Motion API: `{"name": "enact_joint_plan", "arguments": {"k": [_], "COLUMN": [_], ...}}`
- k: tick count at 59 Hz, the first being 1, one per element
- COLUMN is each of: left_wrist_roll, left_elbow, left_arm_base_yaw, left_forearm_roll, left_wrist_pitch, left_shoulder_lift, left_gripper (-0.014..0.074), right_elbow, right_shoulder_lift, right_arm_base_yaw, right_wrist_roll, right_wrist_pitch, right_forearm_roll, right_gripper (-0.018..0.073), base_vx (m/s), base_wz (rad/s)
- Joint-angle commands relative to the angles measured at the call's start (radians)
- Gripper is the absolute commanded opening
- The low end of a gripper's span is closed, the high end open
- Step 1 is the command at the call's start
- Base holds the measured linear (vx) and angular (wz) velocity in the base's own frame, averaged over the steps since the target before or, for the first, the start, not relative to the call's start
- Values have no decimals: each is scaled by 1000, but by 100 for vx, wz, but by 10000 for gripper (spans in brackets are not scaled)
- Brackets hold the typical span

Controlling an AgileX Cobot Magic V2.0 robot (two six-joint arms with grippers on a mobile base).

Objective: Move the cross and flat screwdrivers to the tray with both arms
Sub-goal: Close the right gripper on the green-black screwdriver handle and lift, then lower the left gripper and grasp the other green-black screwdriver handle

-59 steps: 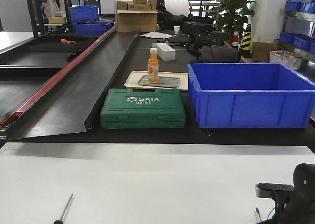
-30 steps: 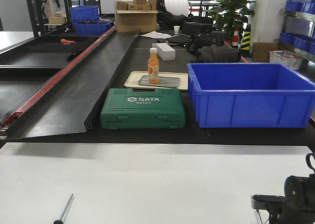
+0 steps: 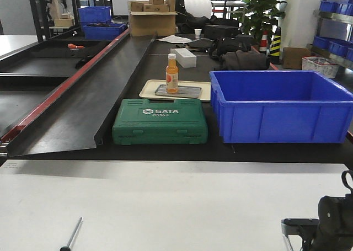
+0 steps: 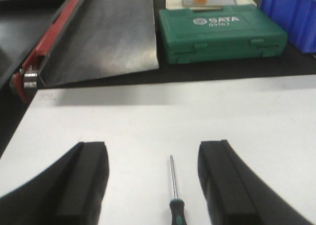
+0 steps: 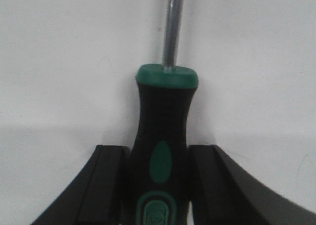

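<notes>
Two black-and-green screwdrivers lie on the white table (image 3: 165, 207). One screwdriver (image 4: 174, 185) lies shaft-forward ahead of and below my left gripper's (image 4: 153, 146) wide-open fingers, nearer the right finger and touching neither. It also shows at the front view's bottom left as a thin screwdriver shaft (image 3: 72, 234). The other screwdriver (image 5: 163, 116) has its handle pressed between both fingers of my right gripper (image 5: 157, 151), shaft pointing away. My right arm (image 3: 333, 220) sits low at the bottom right corner. No tray shows on the white table.
Beyond the white table, on a black bench, stand a green SATA case (image 3: 160, 121), a large blue bin (image 3: 278, 105) and a cream tray (image 3: 149, 88) holding a small steel tray and an orange bottle (image 3: 172, 73). A black ramp (image 3: 94, 96) slopes along the left.
My right arm dropped lower at the bottom right corner a second ago and has held still since. The left screwdriver has not moved.
</notes>
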Motion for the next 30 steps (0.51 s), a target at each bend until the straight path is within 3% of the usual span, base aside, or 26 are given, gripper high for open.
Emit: {"name": "enact_joint_plan", "arguments": {"k": [1,17,30], "left_wrist_roll": [-37,-37,-37], "left_elbow": [-68,-333,-516], "left_arm_base_yaw": [-1,-1,-1], "left_forearm_roll": [-6,-6,-26], "left_wrist_pitch": [21,329,490], "left_shoulder_lift": [11,274,559], "left_gripper": [524,524,524], "right_elbow": [-8,-8,-8], "right_shoulder_lift": [-20,-20,-20], "right_arm_base_yaw": [-1,-1,-1], "right_wrist_roll": [-9,-11,-11], "right_wrist_pitch": [0,-4,-4], "right_forearm_roll": [16,32,33], "right_gripper": [-11,-9,-8], "base_vx": [0,0,0], "base_wz": [0,0,0]}}
